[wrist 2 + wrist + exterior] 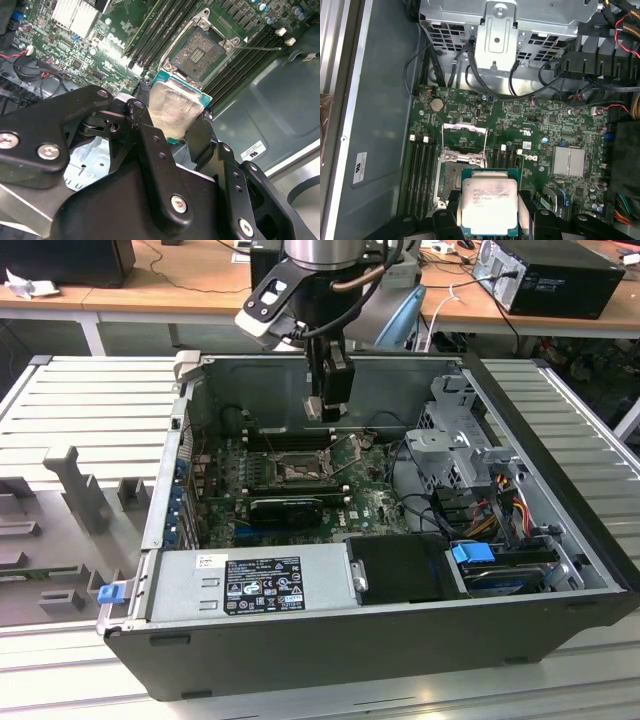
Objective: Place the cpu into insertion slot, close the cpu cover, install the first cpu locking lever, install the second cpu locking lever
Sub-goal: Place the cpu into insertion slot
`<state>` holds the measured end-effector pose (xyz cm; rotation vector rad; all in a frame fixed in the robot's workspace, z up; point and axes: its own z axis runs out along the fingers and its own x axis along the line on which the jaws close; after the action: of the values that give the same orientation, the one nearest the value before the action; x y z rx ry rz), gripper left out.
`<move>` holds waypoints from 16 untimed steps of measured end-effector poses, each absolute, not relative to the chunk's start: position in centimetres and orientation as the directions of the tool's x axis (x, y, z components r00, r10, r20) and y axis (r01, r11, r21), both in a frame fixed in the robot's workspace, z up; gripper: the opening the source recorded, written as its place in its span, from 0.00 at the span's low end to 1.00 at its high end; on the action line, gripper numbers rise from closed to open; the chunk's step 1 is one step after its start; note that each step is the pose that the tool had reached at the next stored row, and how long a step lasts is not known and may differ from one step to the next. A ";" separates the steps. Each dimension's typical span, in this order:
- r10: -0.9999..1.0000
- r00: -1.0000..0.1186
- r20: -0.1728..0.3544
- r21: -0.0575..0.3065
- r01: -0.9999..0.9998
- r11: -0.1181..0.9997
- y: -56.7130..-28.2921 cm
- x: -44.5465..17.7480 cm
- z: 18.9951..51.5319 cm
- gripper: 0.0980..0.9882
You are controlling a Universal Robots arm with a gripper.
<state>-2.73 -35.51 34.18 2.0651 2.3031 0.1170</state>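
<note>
The cpu (489,204) is off the board, clamped at two opposite edges between the black fingers (526,212) of the gripper (327,412). The claw is closed on the chip, with the dull metal top facing up and the green underside facing the motherboard. Holding it by the edges and flat likely keeps the contact face untouched and lets the chip go down level.

In both wrist views the cpu hangs just beside and partly over the insertion slot (202,50), not yet seated. The slot's dark pin field lies bare inside its silver rim. It is bare because the cpu cover (464,128) is swung up on its hinge at the far edge of the slot, so its window frame stands clear of the opening. A thin locking lever (260,48) juts away from the slot, apparently released for the same reason.

Long black memory slots (419,170) run along both sides of the socket, which leaves the fingers a narrow lane. A silver finned heatsink (568,161) sits well apart on the board.

In the exterior view the arm reaches straight down into the open computer case (420,635), which lies on its side on a ribbed grey table (90,400). The power supply (250,582) is along the near wall and the drive cage (450,445) is at the exterior view's right.
</note>
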 end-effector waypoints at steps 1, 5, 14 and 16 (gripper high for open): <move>0.994 -0.107 0.016 0.087 0.991 0.106 -35.5 -2.7 34.1 0.49; 0.995 -0.100 0.016 0.087 0.991 0.098 -35.5 -2.7 33.9 0.49; 1.000 -0.027 0.012 0.085 0.996 0.026 -35.5 -2.7 33.0 0.49; 1.000 -0.026 0.011 0.085 0.996 0.025 -35.5 -2.7 32.7 0.49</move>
<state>-2.73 -35.49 32.68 2.1562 2.2114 0.1060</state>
